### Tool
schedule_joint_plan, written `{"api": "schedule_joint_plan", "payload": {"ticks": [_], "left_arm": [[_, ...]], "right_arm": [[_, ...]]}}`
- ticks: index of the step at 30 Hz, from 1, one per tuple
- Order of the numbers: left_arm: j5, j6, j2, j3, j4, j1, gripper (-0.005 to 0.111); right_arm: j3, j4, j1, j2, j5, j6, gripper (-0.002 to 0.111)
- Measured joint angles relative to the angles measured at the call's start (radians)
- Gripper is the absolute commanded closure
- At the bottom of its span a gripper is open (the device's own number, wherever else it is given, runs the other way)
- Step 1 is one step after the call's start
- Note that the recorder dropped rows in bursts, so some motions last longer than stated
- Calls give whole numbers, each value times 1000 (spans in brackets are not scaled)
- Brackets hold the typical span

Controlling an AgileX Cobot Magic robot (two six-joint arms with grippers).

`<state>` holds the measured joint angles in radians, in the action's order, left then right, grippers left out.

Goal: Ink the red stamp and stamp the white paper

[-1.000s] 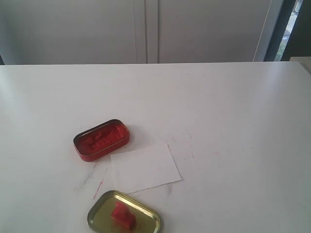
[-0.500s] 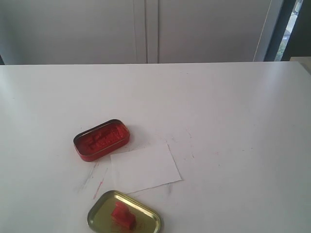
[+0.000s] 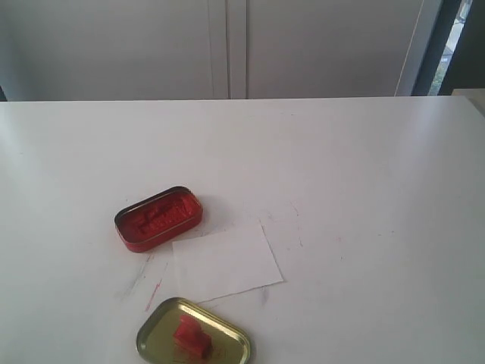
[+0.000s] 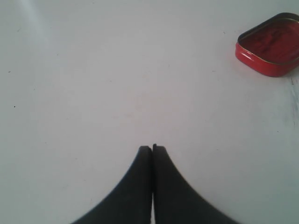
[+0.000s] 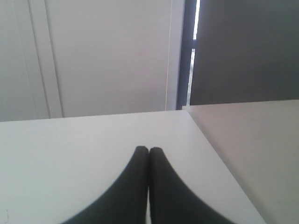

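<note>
**A:** Where is the red stamp (image 3: 192, 339)?

**B:** In the exterior view it sits inside the gold lid (image 3: 155, 322), knob up, at the near edge of the worktop (image 3: 356, 167). The lid lies at about 7 o'clock from the white paper (image 3: 226, 262), just beside its near corner.

**A:** What else is around the paper?

**B:** The red ink tin (image 3: 158, 219) is at 10 o'clock from it, open, very close to the paper's far left corner. I cannot tell whether they touch. A red streak (image 3: 155, 292) marks the worktop at 8 o'clock from the paper, with faint specks out toward 2 o'clock. Nothing stands over the stamp, tin or paper. Pale cabinet doors (image 3: 227, 45) rise behind the worktop at 12 o'clock.

**A:** Any change from a second ago?

**B:** None that I can see. Stamp, lid, tin and paper all lie as they did, and no arm has come into the exterior view.

**A:** And the jaws?

**B:** The left jaws are pressed together with nothing between them, over bare worktop. That wrist view catches the ink tin (image 4: 271, 44) but not the paper or stamp. The right jaws are also together and empty. Their view shows only a worktop corner, the cabinet and a dark panel (image 5: 247, 51), and none of the task's things.
</note>
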<state>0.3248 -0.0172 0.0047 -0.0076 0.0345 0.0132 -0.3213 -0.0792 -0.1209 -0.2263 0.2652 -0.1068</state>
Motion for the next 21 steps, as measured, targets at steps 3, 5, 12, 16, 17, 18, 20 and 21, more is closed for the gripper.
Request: {"api": "schedule_joint_plan", "payload": {"ticks": [3, 5, 12, 16, 17, 18, 20, 21], "left_arm": [[0, 0, 0, 0, 0, 0, 107], [0, 0, 0, 0, 0, 0, 107], [0, 0, 0, 0, 0, 0, 107], [0, 0, 0, 0, 0, 0, 107], [0, 0, 0, 0, 0, 0, 107], [0, 0, 0, 0, 0, 0, 107], [0, 0, 0, 0, 0, 0, 107], [0, 0, 0, 0, 0, 0, 107]], "right_arm": [[-48, 0, 0, -63, 57, -4, 108], [-87, 0, 0, -104, 111, -4, 108], [-216, 0, 0, -269, 286, -5, 108], [-275, 0, 0, -350, 347, -5, 108], [-283, 0, 0, -363, 352, -5, 108], [-285, 0, 0, -371, 354, -5, 108], [-287, 0, 0, -378, 354, -5, 108], [-287, 0, 0, -378, 356, -5, 108]]}}
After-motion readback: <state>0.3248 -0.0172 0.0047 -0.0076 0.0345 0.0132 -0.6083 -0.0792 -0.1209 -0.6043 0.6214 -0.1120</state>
